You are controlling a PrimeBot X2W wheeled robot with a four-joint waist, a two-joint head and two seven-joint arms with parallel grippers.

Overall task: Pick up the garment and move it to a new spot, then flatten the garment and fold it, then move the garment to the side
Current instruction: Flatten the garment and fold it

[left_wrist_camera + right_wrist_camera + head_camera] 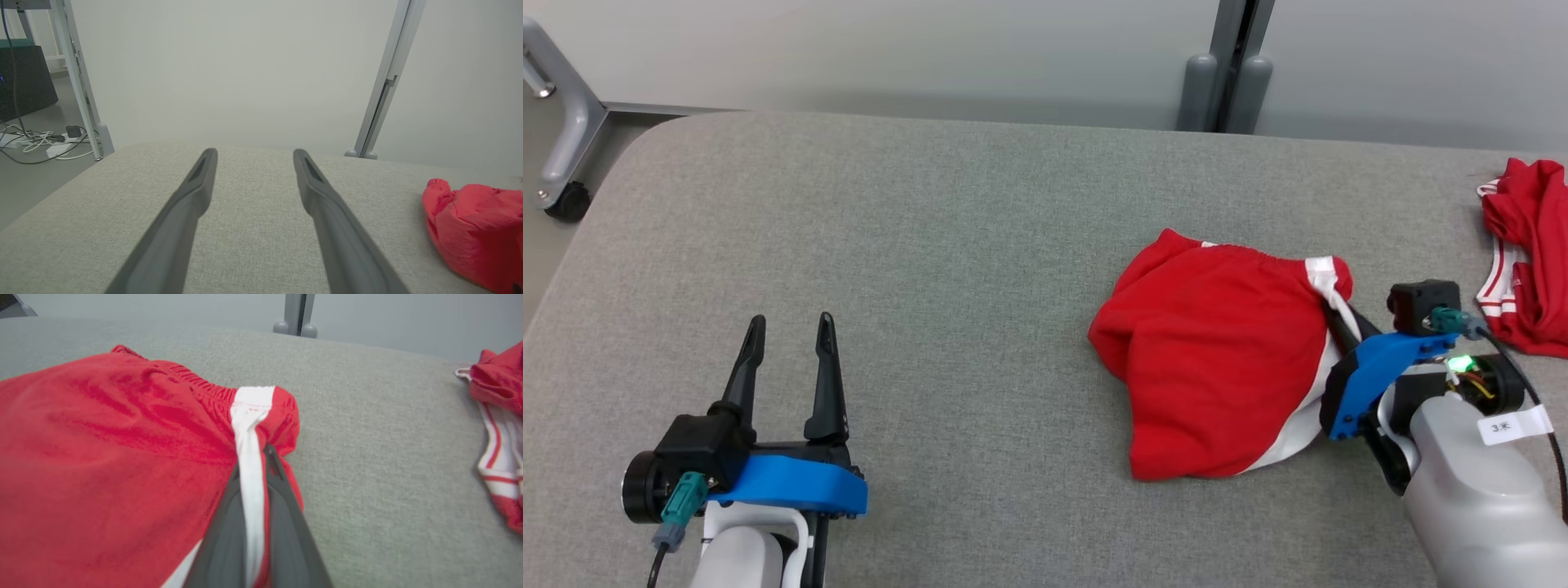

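Right claw (1335,317) clamping the crumpled red fabric shorts with white side stripe (1217,359).

Head view: the shorts are lying right of centre on the grey cloth tabletop (931,245), spreading leftward from the nearer right claw. The left claw (792,320) is standing wide open, well apart at lower left. There are two garments, the second red striped garment (1531,245) at upper right. Left wrist view: the shorts are showing at lower right. Right wrist view: the stripe is running lengthwise between the closed fingers (286,539).

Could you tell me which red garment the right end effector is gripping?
The central red shorts, pinched at their white stripe; the other garment lies apart at the right edge.
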